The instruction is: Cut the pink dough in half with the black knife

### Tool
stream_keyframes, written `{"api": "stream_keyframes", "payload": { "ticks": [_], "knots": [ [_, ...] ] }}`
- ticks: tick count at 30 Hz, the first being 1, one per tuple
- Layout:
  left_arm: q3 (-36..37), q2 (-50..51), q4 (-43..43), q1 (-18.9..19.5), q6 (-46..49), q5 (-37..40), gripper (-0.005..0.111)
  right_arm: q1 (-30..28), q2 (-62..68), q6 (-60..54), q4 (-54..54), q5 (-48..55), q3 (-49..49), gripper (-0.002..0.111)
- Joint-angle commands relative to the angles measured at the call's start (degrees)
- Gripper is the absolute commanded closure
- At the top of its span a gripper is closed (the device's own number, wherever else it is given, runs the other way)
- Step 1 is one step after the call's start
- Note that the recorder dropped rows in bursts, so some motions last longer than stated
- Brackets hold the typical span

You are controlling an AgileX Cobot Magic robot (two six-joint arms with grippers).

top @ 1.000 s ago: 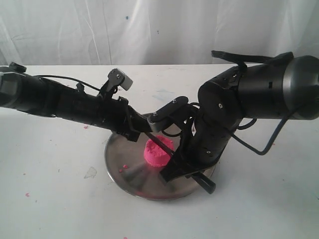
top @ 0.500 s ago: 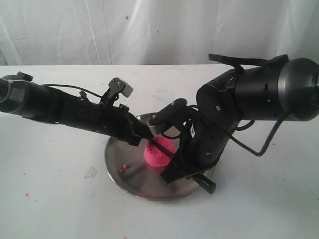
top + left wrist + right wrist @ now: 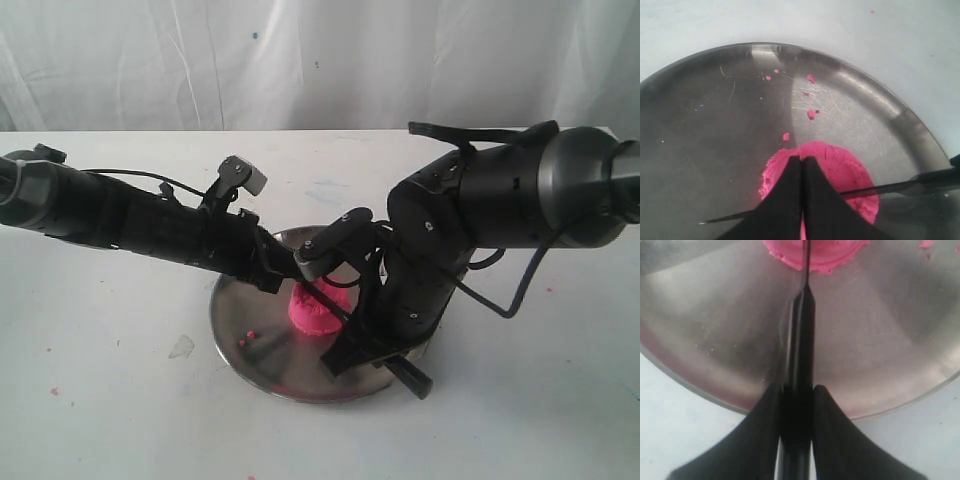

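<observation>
The pink dough [image 3: 314, 312] [image 3: 842, 172] [image 3: 815, 252] sits as one squat lump on the steel plate [image 3: 250, 345]. My right gripper [image 3: 395, 362] [image 3: 797, 390] is shut on the handle of the black knife [image 3: 325, 295] [image 3: 895, 187] [image 3: 801, 340]. The blade lies across the top of the dough, its tip sticking out past the far side. My left gripper [image 3: 290, 268] [image 3: 802, 160] is shut with nothing in it, its fingertips over the dough and above the blade.
Tiny pink crumbs [image 3: 246, 338] [image 3: 811, 114] lie scattered on the plate [image 3: 700, 100] [image 3: 880, 340]. The plate rests on a white table [image 3: 120, 400] with a white curtain behind. Both bulky arms crowd over the plate.
My right arm has sunk lower, bringing the knife down onto the dough. My left gripper has moved slightly lower.
</observation>
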Motion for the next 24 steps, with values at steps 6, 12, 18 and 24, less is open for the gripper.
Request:
{"api": "stream_keyframes", "payload": {
  "ticks": [6, 12, 18, 24],
  "knots": [
    [0.5, 0.4, 1.2, -0.2, 0.3, -0.5, 0.107, -0.4, 1.5, -0.5, -0.4, -1.3, 0.1, 0.108],
    [0.5, 0.4, 1.3, -0.2, 0.3, -0.8, 0.107, -0.4, 1.5, -0.5, -0.2, -1.4, 0.1, 0.108],
    [0.5, 2.3, 1.3, -0.2, 0.3, -0.8, 0.107, -0.4, 1.5, -0.5, -0.2, -1.7, 0.1, 0.108],
    [0.5, 4.5, 1.3, -0.2, 1.7, -1.5, 0.107, -0.4, 1.5, -0.5, -0.2, -1.8, 0.1, 0.108]
  ]
}}
